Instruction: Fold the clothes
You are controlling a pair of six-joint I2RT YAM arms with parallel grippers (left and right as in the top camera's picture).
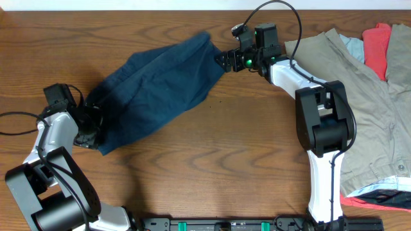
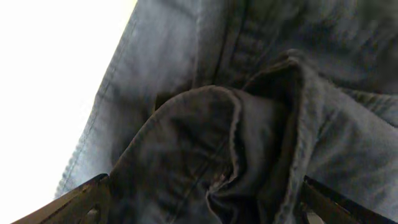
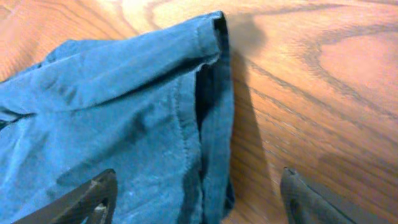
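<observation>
Right tool [image 3: 198,177] spread, straddling the hem corner of the blue garment [image 1: 154,90], not pinching. Left tool [image 2: 205,186] also spread, cloth bunched between the jaws at the far end. Garment lies diagonally on the worktop [image 1: 212,160]. Step: taking hold of the right end. Next likely needs the right tool to close.

1. Overhead: soft, even light. The table [image 1: 192,179] carries faint shadows beside the arms [image 1: 321,122] and below the cloth [image 1: 154,90]. Detail is fairly sharp.
2. Left wrist: the upper-left corner is blown out white. The cloth is dim and soft, and the left fingers [image 2: 81,200] are dark and blurred.
3. Right wrist: warm light with pale glare on the far wood. The hem throws a shadow rightward, and the right fingers [image 3: 84,199] are out of focus.
</observation>
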